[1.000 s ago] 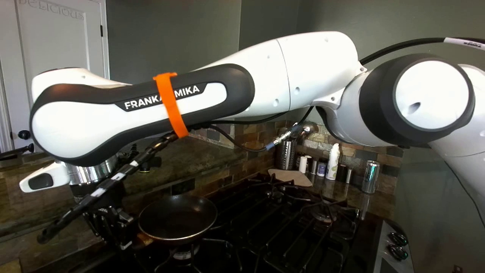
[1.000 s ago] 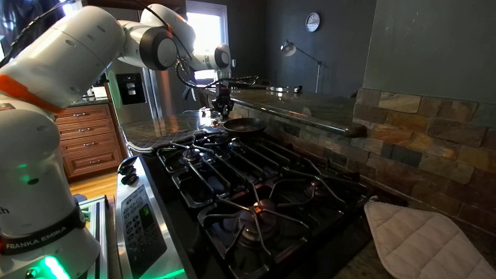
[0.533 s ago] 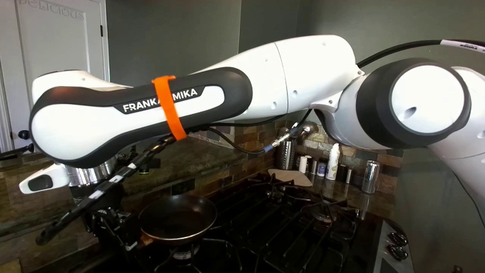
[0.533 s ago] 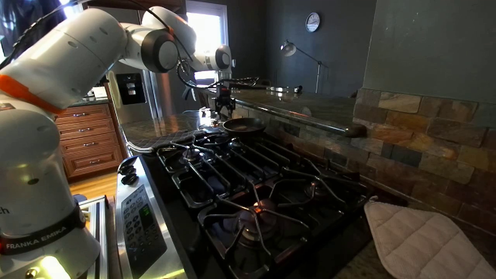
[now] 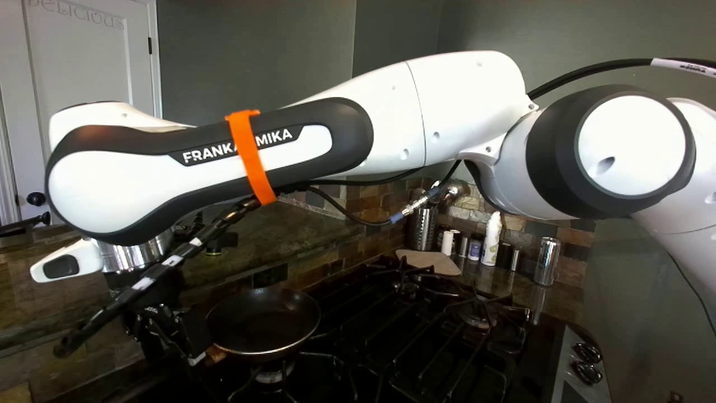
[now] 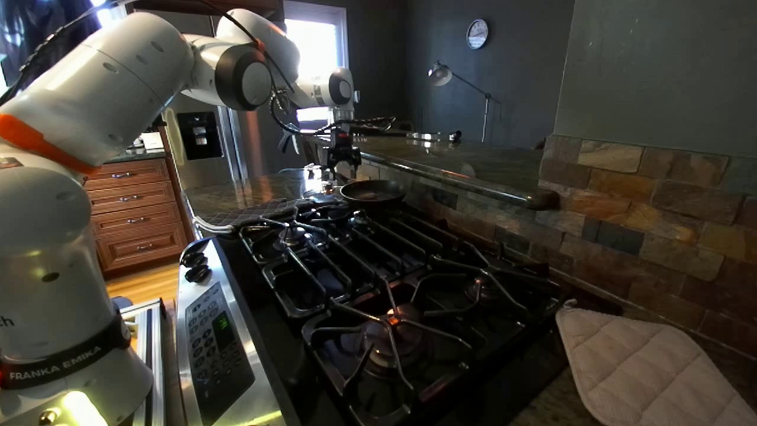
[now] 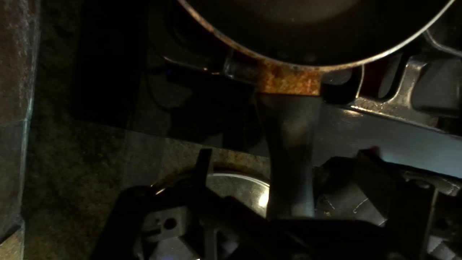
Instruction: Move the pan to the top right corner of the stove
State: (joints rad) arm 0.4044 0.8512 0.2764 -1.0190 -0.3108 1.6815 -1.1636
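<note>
Stretches above the stove (image 6: pixel 355 278), bending down at the wrist (image 5: pixel 136 255), with gripper (image 7: pixel 287 151) spread to either side of the handle (image 7: pixel 288 119) of the pan (image 6: pixel 374 191), set on a wall-side corner. Reads "FRANKA EMIKA" on the base (image 6: pixel 57 362), "DELICIOUS" on the door (image 5: pixel 84 73). Cannot see into the bottle (image 5: pixel 491 239) behind.

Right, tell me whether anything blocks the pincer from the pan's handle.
Nothing visible does. In the wrist view, the handle of the pan lines up with the open pincer; a shiny round object shows behind, partly covered by the handle.
</note>
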